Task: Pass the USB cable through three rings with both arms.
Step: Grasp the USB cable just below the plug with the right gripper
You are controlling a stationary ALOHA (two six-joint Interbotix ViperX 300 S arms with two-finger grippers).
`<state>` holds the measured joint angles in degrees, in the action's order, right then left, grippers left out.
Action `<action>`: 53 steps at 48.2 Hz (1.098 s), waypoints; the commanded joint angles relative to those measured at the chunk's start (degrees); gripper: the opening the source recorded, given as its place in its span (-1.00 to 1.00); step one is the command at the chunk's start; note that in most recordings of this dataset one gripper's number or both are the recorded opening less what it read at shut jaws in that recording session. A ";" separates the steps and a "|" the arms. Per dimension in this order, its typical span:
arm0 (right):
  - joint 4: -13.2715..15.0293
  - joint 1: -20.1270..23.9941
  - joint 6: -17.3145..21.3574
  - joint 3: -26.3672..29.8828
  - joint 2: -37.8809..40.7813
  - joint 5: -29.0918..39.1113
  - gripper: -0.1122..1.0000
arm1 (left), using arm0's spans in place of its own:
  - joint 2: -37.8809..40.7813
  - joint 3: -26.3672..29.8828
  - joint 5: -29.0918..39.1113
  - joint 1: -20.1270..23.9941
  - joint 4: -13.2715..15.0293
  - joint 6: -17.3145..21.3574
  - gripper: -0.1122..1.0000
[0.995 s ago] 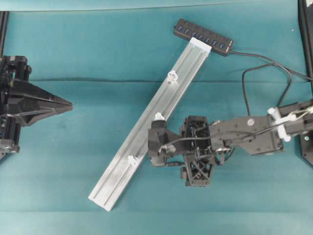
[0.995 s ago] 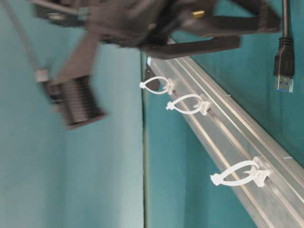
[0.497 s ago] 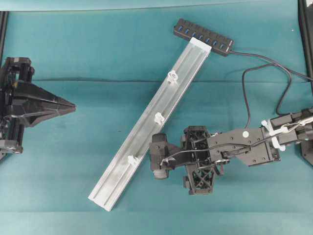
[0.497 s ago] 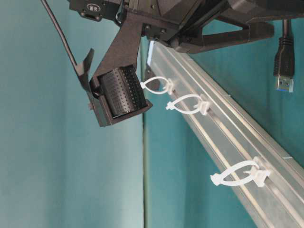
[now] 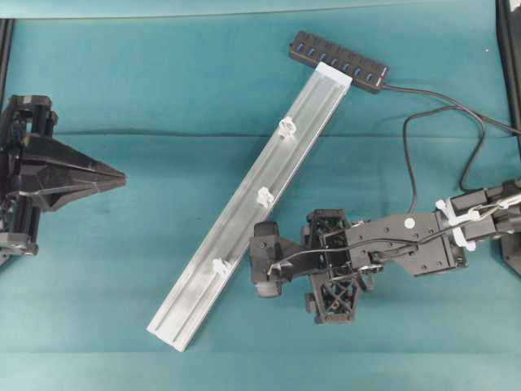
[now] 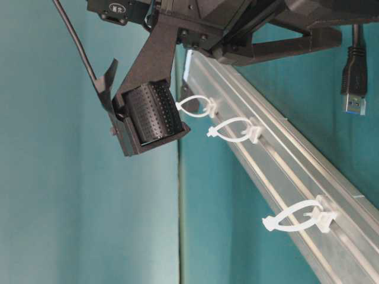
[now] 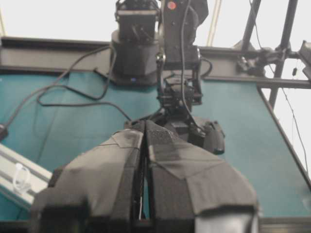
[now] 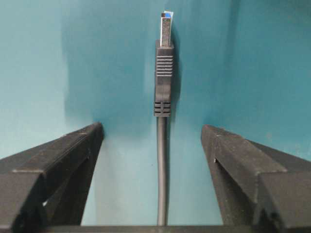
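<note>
A: Overhead, my right tool point(image 5: 265, 269) sits just right of the rail point(image 5: 244, 208), near the lowest ring point(image 5: 219, 265). My left tool point(image 5: 114, 174) is well apart at the left, tips together.

B: Table-level?

A: The USB plug point(image 6: 353, 80) shows at the far right, beyond the rail, held by nothing.

B: Right wrist?

A: The cable point(image 8: 162, 170) lies between my spread fingers point(image 8: 233, 160), untouched, its long axis pointing straight away. The right arm is nearer.
</note>
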<state>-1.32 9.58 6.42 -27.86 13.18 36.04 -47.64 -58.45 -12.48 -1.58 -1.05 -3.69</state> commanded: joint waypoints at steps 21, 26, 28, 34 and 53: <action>0.26 -0.18 0.26 -0.09 1.67 1.32 0.07 | 0.00 1.23 -0.44 0.00 -0.09 -0.35 -0.82; 0.18 -0.18 0.62 0.00 1.93 1.67 -0.19 | 0.00 1.23 -0.62 0.00 -0.09 -0.44 -0.82; 0.18 -0.26 0.62 0.09 1.93 1.76 -0.28 | 0.00 1.32 -0.70 0.00 -0.09 -0.53 -0.82; 0.18 -0.44 0.44 0.18 2.02 2.20 -0.62 | 0.00 1.23 -0.70 -0.09 -0.09 -1.05 -0.82; 0.18 -0.70 -0.09 0.18 2.02 2.72 -0.63 | 0.09 1.23 -0.70 0.00 -0.09 -1.05 -0.82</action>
<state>-1.41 9.84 6.50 -27.33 13.62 38.23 -47.64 -58.45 -12.48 -1.58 -0.97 -4.66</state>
